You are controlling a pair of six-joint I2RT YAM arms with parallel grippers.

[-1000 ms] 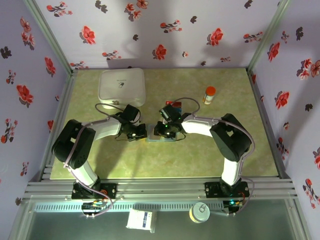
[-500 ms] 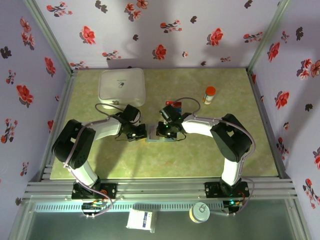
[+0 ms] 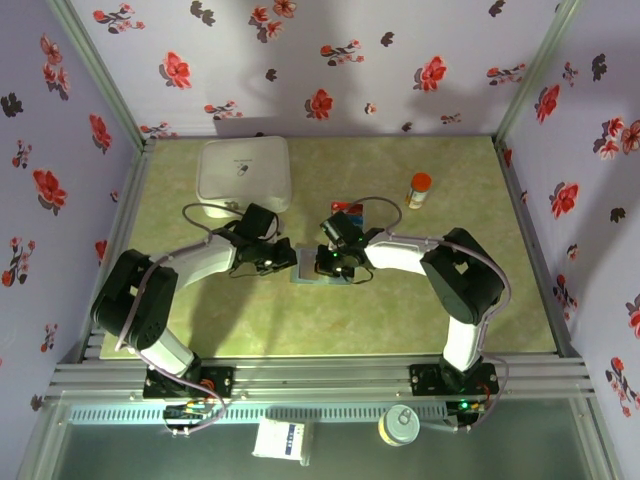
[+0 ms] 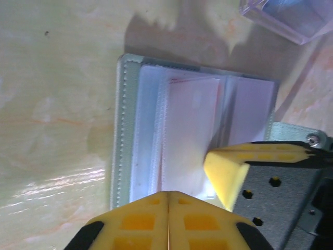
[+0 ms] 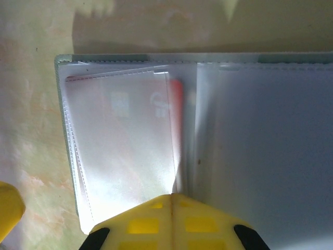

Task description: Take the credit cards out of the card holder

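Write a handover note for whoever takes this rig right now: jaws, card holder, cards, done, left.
Left gripper: jaws shut at an edge of the card holder, which lies open on the table.
Right gripper: jaws shut at the edge of a clear sleeve; whether they pinch anything, I cannot tell.
Red-orange card: inside that sleeve.
Blue-teal card: place unclear.
Done: holder opened. Left: pull the red-orange card out, locate the other.
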